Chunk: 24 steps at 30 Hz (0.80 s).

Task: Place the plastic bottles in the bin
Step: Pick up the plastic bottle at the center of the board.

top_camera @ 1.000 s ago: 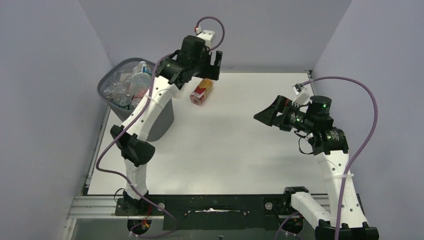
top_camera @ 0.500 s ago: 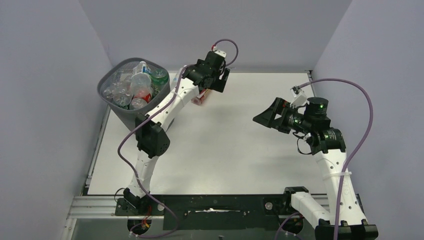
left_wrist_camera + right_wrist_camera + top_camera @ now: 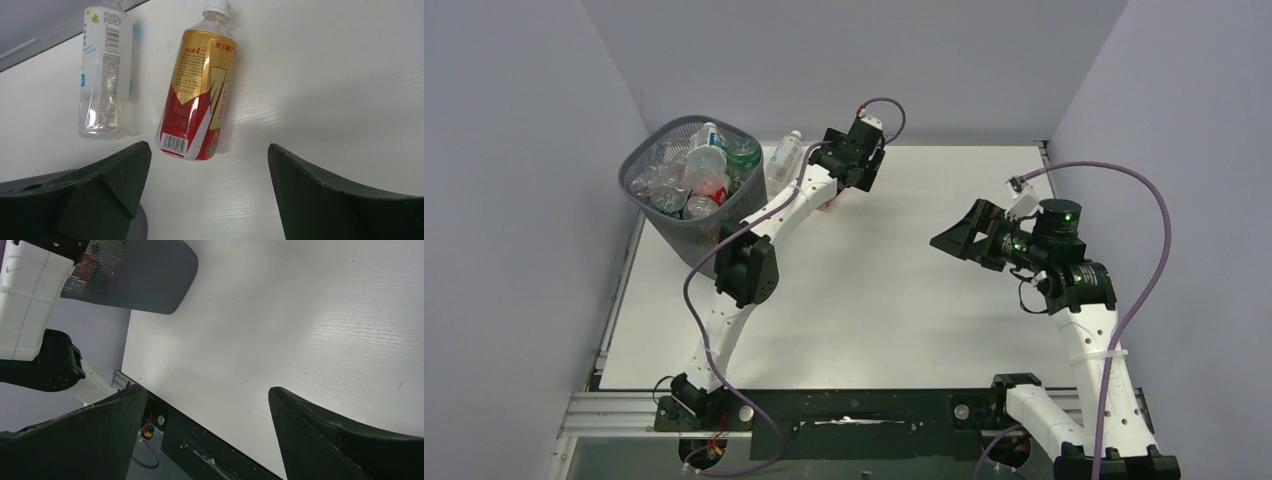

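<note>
Red-gold bottle: plain at left wrist, mostly hidden from above.

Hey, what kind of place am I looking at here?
Probably a robotics lab test cell: a left arm and right arm bolted to a white table, plain walls boxing it in, and a mesh bin full of plastic bottles.

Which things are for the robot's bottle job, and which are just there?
For the job: bin, bottles inside it, red-gold bottle and clear bottle lying on the table, open left gripper over the red-gold one.

Just there: right gripper, open and empty; purple cables.
</note>
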{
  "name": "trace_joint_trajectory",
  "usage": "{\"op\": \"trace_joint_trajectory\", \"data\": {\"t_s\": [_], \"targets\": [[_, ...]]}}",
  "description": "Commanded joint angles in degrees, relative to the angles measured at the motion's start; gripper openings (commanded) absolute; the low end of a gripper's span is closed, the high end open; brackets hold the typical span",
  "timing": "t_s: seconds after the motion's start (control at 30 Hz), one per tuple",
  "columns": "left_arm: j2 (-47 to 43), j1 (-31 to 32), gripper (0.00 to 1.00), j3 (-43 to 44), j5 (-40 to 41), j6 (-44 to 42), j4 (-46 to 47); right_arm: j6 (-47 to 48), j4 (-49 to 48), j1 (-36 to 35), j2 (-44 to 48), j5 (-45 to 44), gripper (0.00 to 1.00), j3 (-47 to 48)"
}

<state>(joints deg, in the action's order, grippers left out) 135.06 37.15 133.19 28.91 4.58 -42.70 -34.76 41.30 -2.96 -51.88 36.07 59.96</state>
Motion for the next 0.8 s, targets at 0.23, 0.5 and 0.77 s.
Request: {"op": "trace_joint_trajectory", "data": {"t_s": [0.23,0.5,0.77], "targets": [[5.59,-0.55,0.93,0.41,8.37,-5.89,13.35,-0.83,-1.03,0.24,2.52,1.78,0.98,-1.50],[10.75,-2.22,0.98,2.87,7.88,-5.81,13.35,-1.30,-1.58,0.15,3.10,2.12,0.98,-3.54],[12.15,-3.55,0.98,2.30,8.92,-6.67,15.50,-1.71,-3.14,0.12,2.50,2.75,0.98,-5.23]]}}
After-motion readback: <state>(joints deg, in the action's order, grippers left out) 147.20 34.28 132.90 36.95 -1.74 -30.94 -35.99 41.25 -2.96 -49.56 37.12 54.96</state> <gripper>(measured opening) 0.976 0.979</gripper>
